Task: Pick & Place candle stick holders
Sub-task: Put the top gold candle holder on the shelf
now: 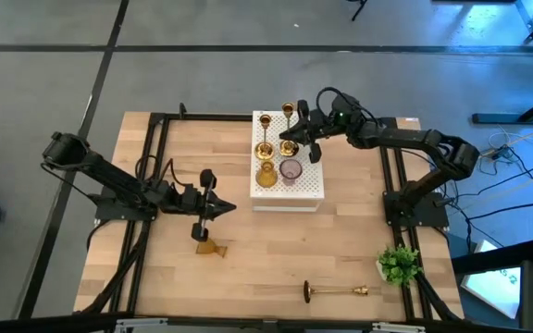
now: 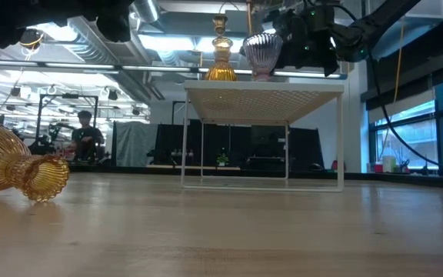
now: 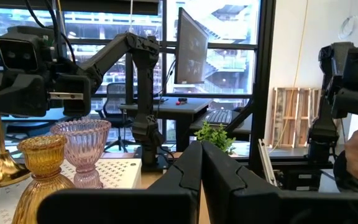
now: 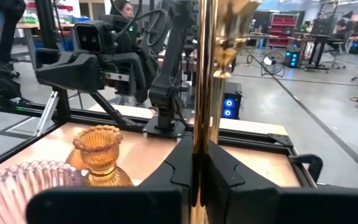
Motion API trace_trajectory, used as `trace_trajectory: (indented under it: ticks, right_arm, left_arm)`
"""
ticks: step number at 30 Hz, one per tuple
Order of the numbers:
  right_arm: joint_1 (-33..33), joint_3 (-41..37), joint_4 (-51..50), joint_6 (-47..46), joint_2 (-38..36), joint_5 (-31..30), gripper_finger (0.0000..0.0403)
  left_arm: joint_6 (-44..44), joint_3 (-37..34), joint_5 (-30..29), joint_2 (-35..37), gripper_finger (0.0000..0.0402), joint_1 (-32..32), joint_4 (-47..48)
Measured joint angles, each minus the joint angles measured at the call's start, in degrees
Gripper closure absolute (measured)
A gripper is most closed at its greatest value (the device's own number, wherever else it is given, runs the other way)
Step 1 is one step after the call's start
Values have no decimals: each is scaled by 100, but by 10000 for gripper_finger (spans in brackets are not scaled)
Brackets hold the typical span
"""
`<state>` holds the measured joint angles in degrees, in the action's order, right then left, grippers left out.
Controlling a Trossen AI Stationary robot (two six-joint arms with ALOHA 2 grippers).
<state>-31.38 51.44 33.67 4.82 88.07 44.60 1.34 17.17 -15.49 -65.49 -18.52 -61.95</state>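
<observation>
High view: no legible writing on white box (image 1: 288, 196).

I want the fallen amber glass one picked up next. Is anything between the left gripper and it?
Nothing visible. The left gripper, shut, hovers just beyond the tipped amber glass holder, with only bare table between them.

The table (image 1: 340, 250) is pale wood with a matt, banded grain, and the box (image 1: 308, 194) on it is white, matt and perforated. The brass candlesticks (image 1: 264, 134) are polished, mirror-bright metal, one of them (image 4: 202, 93) clamped between the right gripper's (image 4: 197, 168) matt black fingers. The goblet holders are ribbed glossy glass, amber (image 3: 41, 168) and pinkish-purple (image 3: 82, 149)
</observation>
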Motion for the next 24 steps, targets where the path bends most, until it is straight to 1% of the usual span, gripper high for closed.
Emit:
trace_trajectory:
  ticks: [7, 13, 24]
  right_arm:
    - [1, 0, -21, 50, 152, 40, 387]
    - [4, 0, 190, 73, 376, 45, 386]
    - [4, 0, 258, 23, 385, 63, 387]
  left_arm:
    - [33, 0, 0, 0, 400, 0, 2]
    - [33, 0, 0, 0, 400, 0, 0]
    - [35, -2, 0, 0, 400, 0, 2]
